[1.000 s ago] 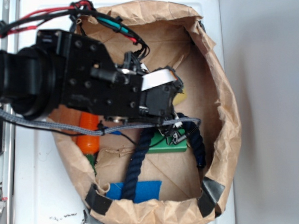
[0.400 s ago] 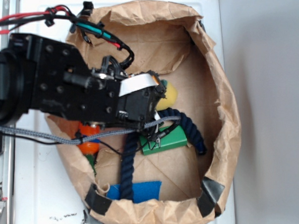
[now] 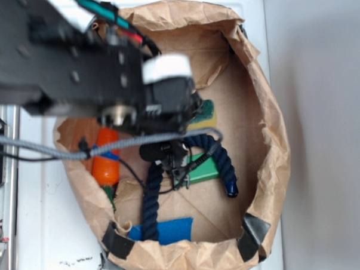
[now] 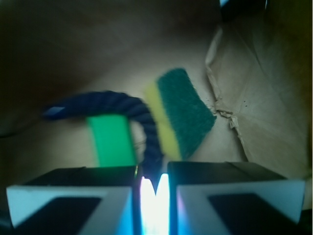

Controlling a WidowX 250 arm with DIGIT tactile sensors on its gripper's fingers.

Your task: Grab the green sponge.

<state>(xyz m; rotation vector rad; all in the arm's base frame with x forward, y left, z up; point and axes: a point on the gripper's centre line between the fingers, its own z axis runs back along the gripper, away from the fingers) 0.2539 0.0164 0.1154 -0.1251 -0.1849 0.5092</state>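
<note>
The white bench [image 3: 38,224] carries a brown paper bag [image 3: 269,151], laid open like a bowl, and I look down into it past the arm. My pincer [image 4: 155,188] hangs above the contents; its two white-faced fingers stand nearly together with only a narrow bright slit between, holding nothing. A dark blue rope [image 4: 132,107] curves across the bag floor, bending around the bright green block [image 4: 111,139] and touching the yellow edge of the green sponge [image 4: 183,112], which rests just beyond the pincer, scouring side up. As I judge it, descending this narrow would press the sponge flat, and a closure could snag the rope or take the block instead.
</note>
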